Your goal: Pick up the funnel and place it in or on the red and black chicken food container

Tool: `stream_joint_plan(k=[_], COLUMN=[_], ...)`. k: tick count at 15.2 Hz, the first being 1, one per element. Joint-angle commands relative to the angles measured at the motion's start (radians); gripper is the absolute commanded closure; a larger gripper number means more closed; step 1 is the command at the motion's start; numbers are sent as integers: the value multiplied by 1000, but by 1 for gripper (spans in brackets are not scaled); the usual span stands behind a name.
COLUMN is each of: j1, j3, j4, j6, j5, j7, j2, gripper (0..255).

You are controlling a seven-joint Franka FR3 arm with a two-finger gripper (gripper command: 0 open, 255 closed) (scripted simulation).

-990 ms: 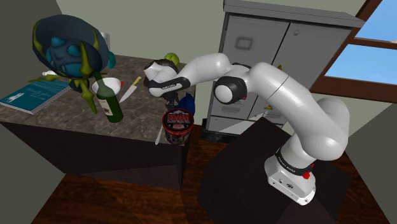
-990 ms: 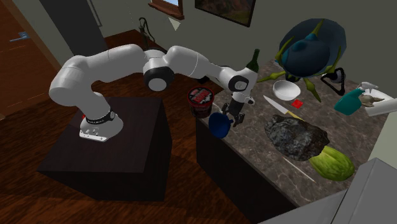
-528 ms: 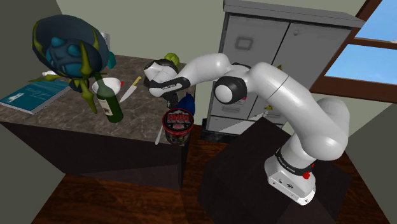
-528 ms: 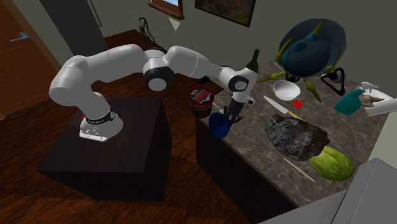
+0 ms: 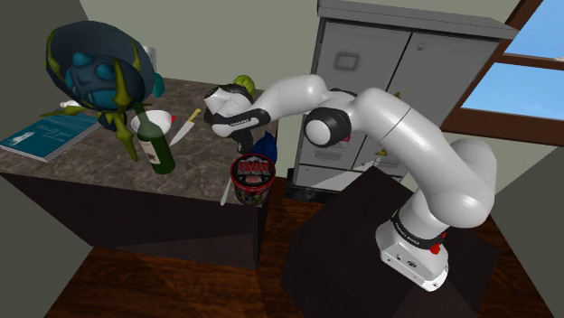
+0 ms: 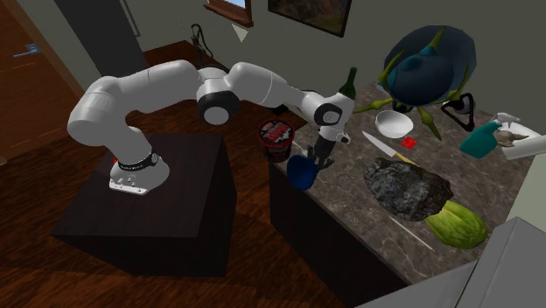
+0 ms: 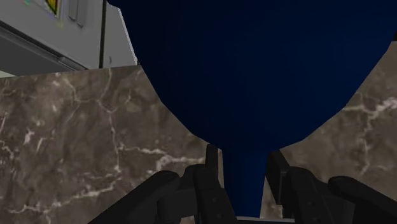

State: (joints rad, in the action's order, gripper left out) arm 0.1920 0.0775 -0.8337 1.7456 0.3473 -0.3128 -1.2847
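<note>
Scanning the shoulder view from its left: a teal book (image 5: 47, 135) lies flat at the far end of a dark marbled counter (image 5: 81, 176). Above it sits a big dark-blue figure (image 5: 90, 68) with yellow-green legs. Next along is a green bottle (image 5: 155, 140), upright, just in front of a white bowl (image 5: 152, 120). A knife (image 5: 185, 128) lies beside the bowl.

At the counter's right-hand corner is the red and black container (image 5: 254, 178), upright, with a printed lid. Directly behind it is the blue funnel (image 5: 267, 144), with the gripper (image 5: 248, 144) down on it. In the second exterior view the funnel (image 6: 302, 172) sits at the counter's edge, near the container (image 6: 276, 136) but apart from it, and the gripper (image 6: 320, 159) is at its upper side. Cannot tell whether the funnel rests on the counter.

In the wrist view, the funnel (image 7: 254, 63) has its wide cone pointing away and its narrow spout running back into the gripper (image 7: 242, 158). The black fingers (image 7: 210, 188) are drawn in close, one on each side of the spout, clasping it.

Behind the arm is a grey cabinet (image 5: 398, 63), under its base the dark stand (image 5: 343, 244), and at the right a window (image 5: 529, 63) showing blue sky.
</note>
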Motion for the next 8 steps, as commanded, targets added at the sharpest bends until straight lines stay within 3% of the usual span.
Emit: stream_joint_plan(k=[1, 8], j1=[-1, -5], j3=[1, 6], j4=[-20, -85], j6=[-3, -25], j5=[0, -1], j7=[0, -3], j2=[22, 110], gripper=[255, 255])
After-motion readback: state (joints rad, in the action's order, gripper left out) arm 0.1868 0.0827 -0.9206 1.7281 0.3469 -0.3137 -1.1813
